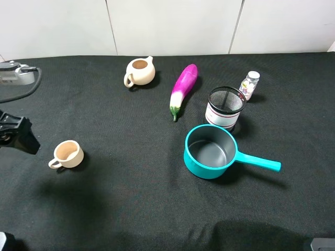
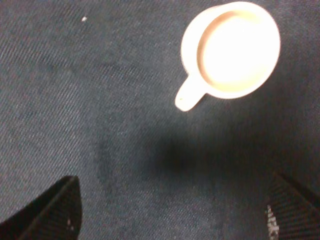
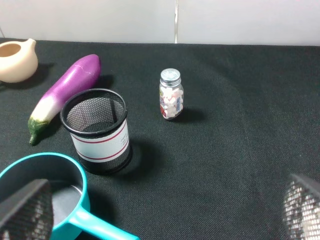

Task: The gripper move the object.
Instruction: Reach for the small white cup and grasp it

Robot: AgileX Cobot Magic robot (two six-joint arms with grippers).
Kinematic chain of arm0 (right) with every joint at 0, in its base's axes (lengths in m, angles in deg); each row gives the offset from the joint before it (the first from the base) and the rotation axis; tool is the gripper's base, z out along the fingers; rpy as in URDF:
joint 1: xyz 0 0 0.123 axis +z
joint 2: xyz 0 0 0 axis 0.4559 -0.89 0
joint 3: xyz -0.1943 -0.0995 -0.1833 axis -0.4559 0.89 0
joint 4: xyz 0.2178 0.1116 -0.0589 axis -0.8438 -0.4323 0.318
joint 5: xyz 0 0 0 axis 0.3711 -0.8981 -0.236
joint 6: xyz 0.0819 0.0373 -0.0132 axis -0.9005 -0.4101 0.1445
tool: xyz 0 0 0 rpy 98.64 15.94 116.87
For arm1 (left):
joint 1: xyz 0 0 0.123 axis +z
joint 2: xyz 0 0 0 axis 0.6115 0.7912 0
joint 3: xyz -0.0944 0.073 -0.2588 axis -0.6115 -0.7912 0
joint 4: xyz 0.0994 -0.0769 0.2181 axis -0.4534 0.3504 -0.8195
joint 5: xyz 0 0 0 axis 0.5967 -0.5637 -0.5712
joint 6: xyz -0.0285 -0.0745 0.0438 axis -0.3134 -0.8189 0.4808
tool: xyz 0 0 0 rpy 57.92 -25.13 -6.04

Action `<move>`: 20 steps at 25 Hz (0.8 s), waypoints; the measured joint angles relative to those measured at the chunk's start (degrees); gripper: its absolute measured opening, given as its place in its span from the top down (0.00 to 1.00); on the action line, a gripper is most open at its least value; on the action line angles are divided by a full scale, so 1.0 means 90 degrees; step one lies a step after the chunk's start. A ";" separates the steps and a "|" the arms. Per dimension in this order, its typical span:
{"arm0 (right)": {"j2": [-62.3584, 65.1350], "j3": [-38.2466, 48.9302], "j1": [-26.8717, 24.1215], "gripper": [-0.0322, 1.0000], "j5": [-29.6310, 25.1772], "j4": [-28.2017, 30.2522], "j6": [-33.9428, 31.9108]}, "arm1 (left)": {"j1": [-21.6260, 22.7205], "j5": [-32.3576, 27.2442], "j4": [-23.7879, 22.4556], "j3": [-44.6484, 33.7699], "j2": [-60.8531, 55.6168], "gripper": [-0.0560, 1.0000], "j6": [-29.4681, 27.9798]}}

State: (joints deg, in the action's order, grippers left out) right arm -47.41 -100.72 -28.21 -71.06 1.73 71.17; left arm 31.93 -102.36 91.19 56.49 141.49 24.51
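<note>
The object, a small cream cup (image 1: 68, 154) with a loop handle and tan inside, stands upright on the black cloth at the left. My left gripper (image 1: 18, 136) hovers just left of it, apart from it. In the left wrist view the cup (image 2: 235, 47) lies ahead of the open left gripper (image 2: 170, 215), its handle pointing back toward the fingers (image 2: 50, 215), and nothing is between them. My right gripper (image 3: 165, 210) is open and empty high over the table, well away from the teal saucepan (image 3: 45, 195).
A round beige pitcher (image 1: 140, 71) stands at the back. Right of it lie a purple eggplant (image 1: 183, 90), a black mesh holder (image 1: 226, 107), a small bottle (image 1: 250, 84) and the teal saucepan (image 1: 212, 151) with its handle pointing right. A white wall borders the far edge.
</note>
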 joint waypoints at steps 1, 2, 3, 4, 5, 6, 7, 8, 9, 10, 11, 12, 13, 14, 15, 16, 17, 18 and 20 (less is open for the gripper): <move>0.0000 0.0000 0.0000 0.30 0.0000 -0.0013 0.0000 | -0.0054 0.0056 0.0000 0.0043 0.0072 0.25 0.0000; 0.0000 0.0000 0.0000 0.30 0.0000 -0.0024 0.0000 | -0.0119 0.0087 -0.0006 0.0085 0.0149 0.25 0.0000; 0.0000 0.0000 0.0000 0.30 0.0000 -0.0031 0.0000 | -0.0187 0.0101 -0.0006 0.0114 0.0257 0.25 -0.0007; 0.0000 0.0000 0.0000 0.30 0.0000 -0.0045 0.0000 | -0.0254 0.0120 -0.0006 0.0151 0.0379 0.25 -0.0007; 0.0000 0.0000 0.0000 0.30 0.0000 -0.0054 0.0000 | -0.0313 0.0151 -0.0006 0.0186 0.0513 0.25 -0.0023; 0.0000 0.0000 0.0000 0.30 0.0000 -0.0067 0.0000 | -0.0386 0.0170 -0.0006 0.0218 0.0633 0.25 -0.0032; 0.0000 0.0000 0.0000 0.30 0.0000 -0.0080 0.0000 | -0.0468 0.0185 -0.0006 0.0249 0.0774 0.25 -0.0038; 0.0000 0.0000 0.0000 0.30 0.0000 -0.0080 0.0000 | -0.0546 0.0202 -0.0006 0.0296 0.0911 0.25 -0.0057; 0.0000 0.0000 0.0000 0.30 0.0000 -0.0082 0.0000 | -0.0642 0.0231 -0.0006 0.0336 0.1022 0.25 -0.0082; 0.0000 0.0000 0.0000 0.30 0.0000 -0.0082 0.0000 | -0.0739 0.0257 -0.0006 0.0366 0.1144 0.25 -0.0111; 0.0000 0.0000 0.0000 0.30 0.0000 -0.0082 0.0000 | -0.0831 0.0297 -0.0006 0.0400 0.1258 0.25 -0.0158; 0.0000 0.0000 0.0000 0.30 0.0000 -0.0087 0.0000 | -0.0904 0.0363 -0.0006 0.0418 0.1356 0.25 -0.0188; 0.0000 0.0000 0.0000 0.30 0.0000 -0.0087 0.0000 | -0.0983 0.0404 -0.0006 0.0426 0.1429 0.25 -0.0207; 0.0000 0.0000 0.0000 0.30 0.0000 -0.0093 0.0000 | -0.1052 0.0435 -0.0006 0.0426 0.1507 0.25 -0.0208; 0.0000 0.0000 0.0000 0.30 0.0000 -0.0095 0.0000 | -0.1086 0.0483 -0.0006 0.0426 0.1578 0.25 -0.0226; 0.0000 0.0000 0.0000 0.30 0.0000 -0.0103 0.0000 | -0.1125 0.0527 -0.0006 0.0426 0.1636 0.25 -0.0241; 0.0000 0.0000 0.0000 0.30 0.0000 -0.0103 0.0000 | -0.1157 0.0550 -0.0023 0.0426 0.1689 0.25 -0.0257; 0.0000 0.0000 0.0000 0.30 0.0000 -0.0103 0.0000 | -0.1186 0.0575 -0.0061 0.0426 0.1738 0.25 -0.0302; 0.0000 0.0000 0.0000 0.30 0.0000 -0.0103 0.0000 | -0.1218 0.0678 -0.0162 0.0426 0.1798 0.25 -0.0371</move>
State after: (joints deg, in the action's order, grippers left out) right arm -47.41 -100.72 -28.21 -71.06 0.81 71.17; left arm 20.96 -96.26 89.73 60.33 157.67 21.18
